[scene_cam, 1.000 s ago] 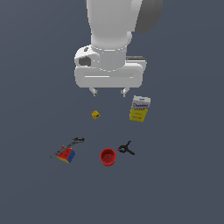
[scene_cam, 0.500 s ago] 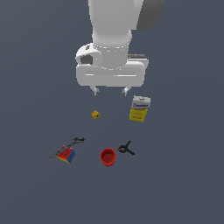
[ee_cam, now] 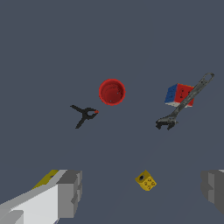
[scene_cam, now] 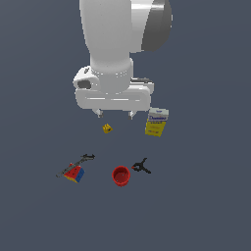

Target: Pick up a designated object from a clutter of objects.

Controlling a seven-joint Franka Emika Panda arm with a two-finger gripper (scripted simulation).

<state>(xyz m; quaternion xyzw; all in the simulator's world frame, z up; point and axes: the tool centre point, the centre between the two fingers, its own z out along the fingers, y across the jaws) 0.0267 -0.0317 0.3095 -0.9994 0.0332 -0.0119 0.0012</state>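
One thin dark grey forked tool [ee_cam: 185, 101] lies diagonally against the multicoloured cube [ee_cam: 177, 95]; the claw [scene_cam: 115, 114] hangs wide open, empty.

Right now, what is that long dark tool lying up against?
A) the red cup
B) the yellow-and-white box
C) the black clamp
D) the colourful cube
D: in the wrist view the long dark tool lies across the edge of the colourful cube, well apart from the other items; the exterior view shows the same pair together.
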